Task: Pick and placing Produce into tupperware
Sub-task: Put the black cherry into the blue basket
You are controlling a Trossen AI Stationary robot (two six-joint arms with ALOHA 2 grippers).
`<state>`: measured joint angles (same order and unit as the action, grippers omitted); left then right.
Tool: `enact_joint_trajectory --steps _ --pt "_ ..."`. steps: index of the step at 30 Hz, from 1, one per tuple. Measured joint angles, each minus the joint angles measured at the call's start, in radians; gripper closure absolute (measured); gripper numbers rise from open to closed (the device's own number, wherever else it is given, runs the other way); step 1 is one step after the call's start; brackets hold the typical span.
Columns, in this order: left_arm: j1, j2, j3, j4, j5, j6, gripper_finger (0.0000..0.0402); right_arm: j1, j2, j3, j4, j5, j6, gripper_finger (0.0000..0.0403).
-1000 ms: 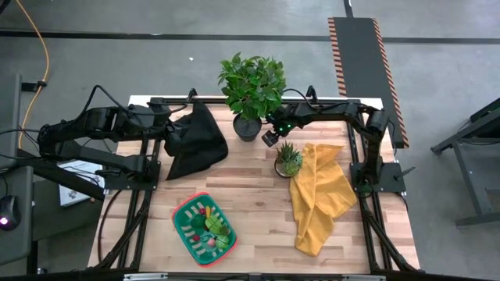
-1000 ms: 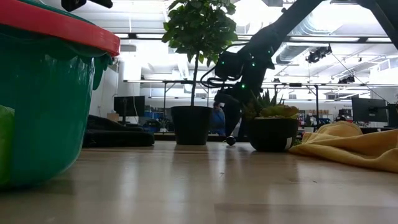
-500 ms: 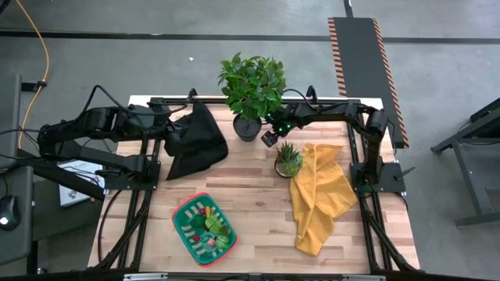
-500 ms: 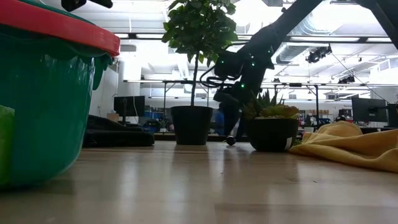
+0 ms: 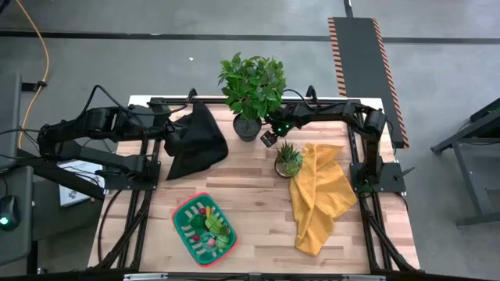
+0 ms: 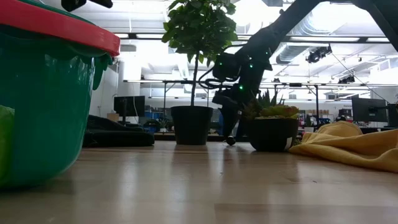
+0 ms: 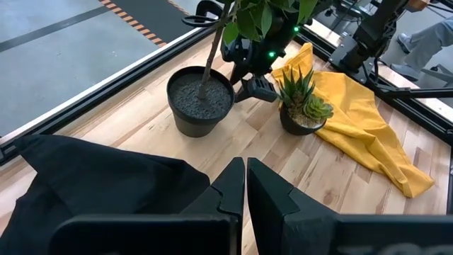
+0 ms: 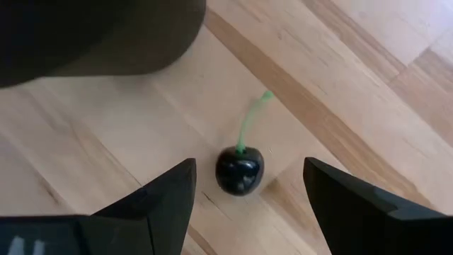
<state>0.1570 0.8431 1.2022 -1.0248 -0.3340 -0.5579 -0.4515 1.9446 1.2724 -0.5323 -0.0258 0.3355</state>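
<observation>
Your right claw hangs over the far part of the surface, between the large leafy plant's pot and the small spiky potted plant, and its fingers are spread wide, released, with nothing between them; in its wrist view you see a dark cherry with a green stem lying on the bare wood directly below the gap, touched by neither finger. In the low view the same claw reaches down close to the surface just beside the spiky plant's pot. Your left claw waits near the far left corner of the surface, above the black cloth, with its two fingers pressed together, clenched on nothing. The tupperware sits near the front edge, left of the middle, well apart from both claws, and you can see several pieces of produce already lying in it, green, red and yellow among them. The yellow cloth lies crumpled along the right side of the surface, its far end just beside the spiky plant
</observation>
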Motion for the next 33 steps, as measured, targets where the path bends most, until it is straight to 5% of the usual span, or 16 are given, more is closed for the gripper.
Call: enact_joint_trajectory --steps 33 --pt "0.0 0.0 0.0 0.0 0.0 0.001 0.0394 -0.014 0.022 -0.001 -0.01 0.051 0.043 0.0208"
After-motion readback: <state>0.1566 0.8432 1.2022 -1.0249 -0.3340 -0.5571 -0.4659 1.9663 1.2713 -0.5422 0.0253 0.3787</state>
